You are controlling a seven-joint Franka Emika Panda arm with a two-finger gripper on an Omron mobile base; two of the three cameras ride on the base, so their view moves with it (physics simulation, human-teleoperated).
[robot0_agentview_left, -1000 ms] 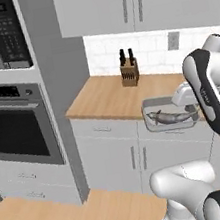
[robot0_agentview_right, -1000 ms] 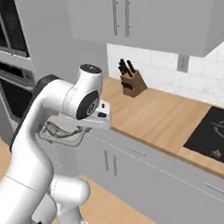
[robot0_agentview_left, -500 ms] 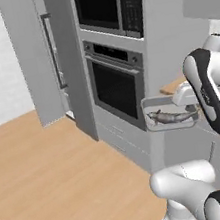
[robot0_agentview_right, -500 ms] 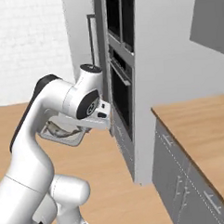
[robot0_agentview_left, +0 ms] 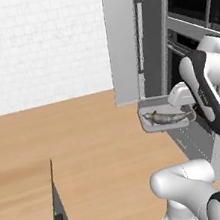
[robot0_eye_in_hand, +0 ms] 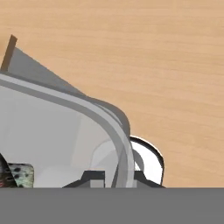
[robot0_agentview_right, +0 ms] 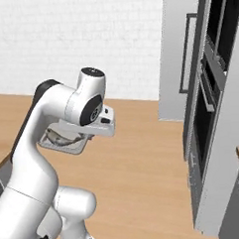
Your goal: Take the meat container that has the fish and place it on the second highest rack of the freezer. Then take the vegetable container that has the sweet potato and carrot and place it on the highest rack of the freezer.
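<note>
Wooden floor (robot0_agentview_left: pixel 76 138) is stretching under the arm; its gripper (robot0_eye_in_hand: pixel 114 177) is pinching the tray (robot0_agentview_left: pixel 165 118) rim, the fish (robot0_agentview_left: pixel 167 117) lying inside, tall cabinet (robot0_agentview_left: pixel 125 38) at twelve o'clock.

We see a matt light-grey tray (robot0_agentview_left: pixel 162 105), smooth, plastic-looking, no sheen; the hand view shows its rim (robot0_eye_in_hand: pixel 114 127) with a soft satin edge. The fish (robot0_agentview_left: pixel 168 117) in it looks silvery and slightly glossy, with a mottled skin. Floor (robot0_agentview_left: pixel 86 136): pale wood with fine grain, matt. Wall (robot0_agentview_left: pixel 35 43) at 11 o'clock in the left base view: white painted brick, rough, faint mortar lines. Freezer (robot0_agentview_left: pixel 125 38) panel: flat grey, brushed-metal look, smooth, with a black matt bar handle (robot0_agentview_right: pixel 186 53). Oven (robot0_agentview_right: pixel 213 62) front at 2 o'clock in the right base view: dark glass, glossy.
</note>
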